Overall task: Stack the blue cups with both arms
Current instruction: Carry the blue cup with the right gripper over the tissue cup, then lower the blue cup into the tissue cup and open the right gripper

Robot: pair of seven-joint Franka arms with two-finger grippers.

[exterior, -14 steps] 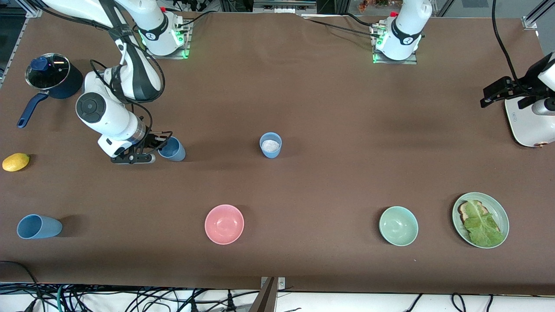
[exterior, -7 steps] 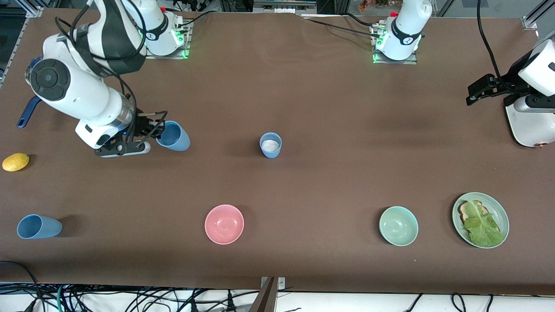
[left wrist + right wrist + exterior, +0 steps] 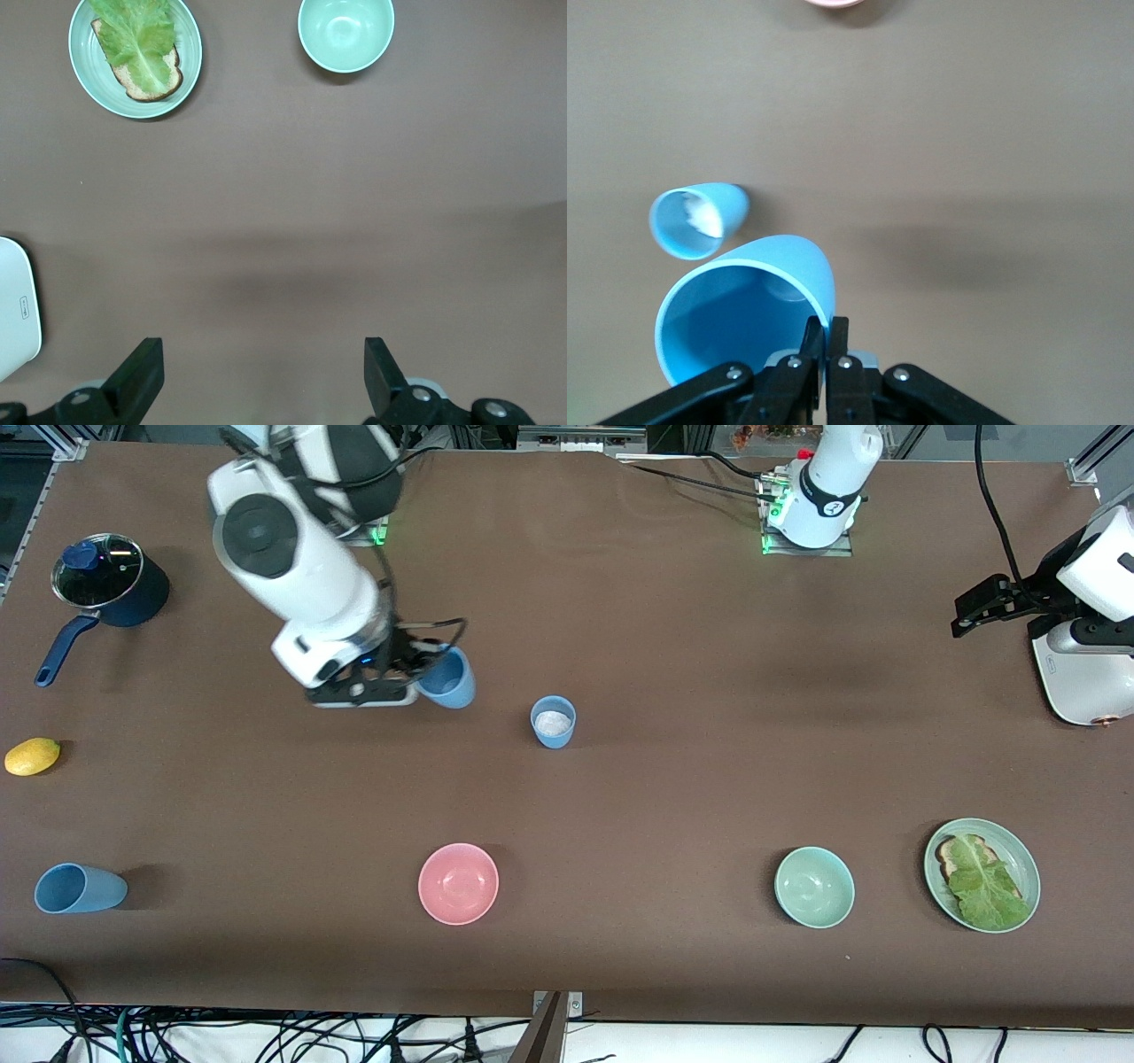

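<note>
the right gripper (image 3: 423, 677) pinches a blue cup's (image 3: 447, 679) rim, aloft beside the standing cup (image 3: 553, 722). the left gripper (image 3: 974, 611) waits with fingers wide, well apart from the standing cup.

Right gripper (image 3: 423, 676) hangs mid-air at nine o'clock of table centre, fingers pinched tight; left gripper (image 3: 973, 609), spread wide, waits at three o'clock.

The table (image 3: 673, 646) has a matt brown cover that looks like cloth or felt. The blue cups (image 3: 554, 722) look like smooth matt plastic. The pink bowl (image 3: 458, 883) and the green bowl (image 3: 814, 887) are a little glossy. The saucepan (image 3: 106, 584) has a shiny glass lid.
</note>
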